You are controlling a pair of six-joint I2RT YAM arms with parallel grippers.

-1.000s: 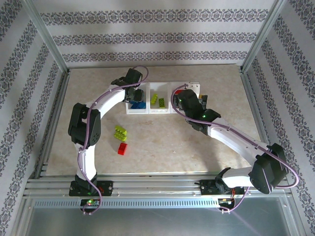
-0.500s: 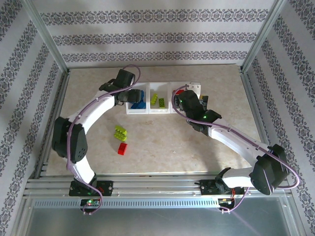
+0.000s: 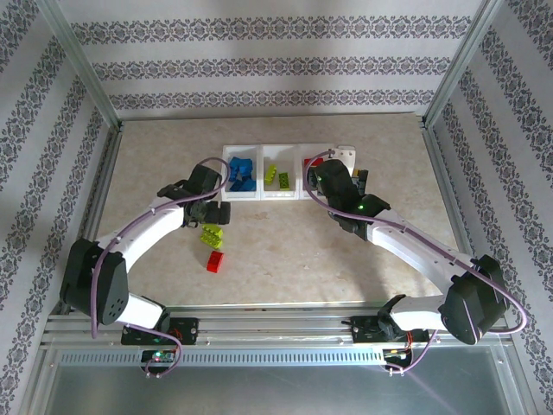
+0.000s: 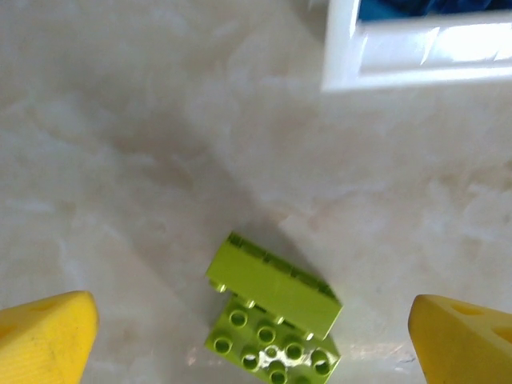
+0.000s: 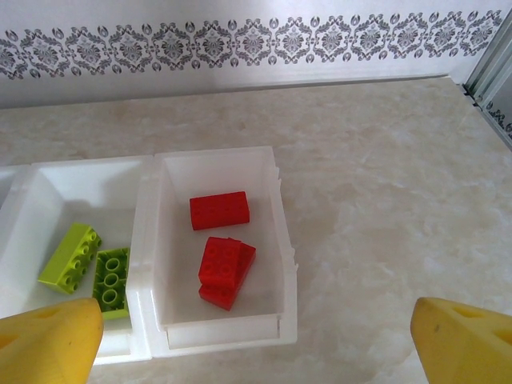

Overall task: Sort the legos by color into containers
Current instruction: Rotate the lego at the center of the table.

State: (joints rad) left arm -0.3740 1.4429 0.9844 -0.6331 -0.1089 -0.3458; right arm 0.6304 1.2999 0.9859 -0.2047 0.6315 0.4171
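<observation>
Three square open-top bins of translucent white plastic (image 3: 278, 195) stood in a row at the far side of the pale marbled tabletop (image 3: 285, 259). Blue studded plastic bricks (image 3: 241, 173) lay heaped in the left-hand bin, too bunched for me to count. Two lime green bricks (image 5: 70, 254) lay in the middle bin. One flat red brick (image 5: 219, 210) and what looked like two overlapping red bricks (image 5: 226, 264) lay in the right-hand bin (image 5: 276, 224), which my right arm (image 3: 406, 246) partly hid from the top camera.

Loose on the tabletop lay two lime green bricks (image 4: 272, 308), one tipped against the other, and one red brick (image 3: 214, 261) just nearer my bases.

My left jaws hung spread wide over the loose lime pair, pinching nothing, their yellow fingertips (image 4: 44, 340) cut off at the frame's lower corners. My right jaws stood spread and empty before the red bin.
</observation>
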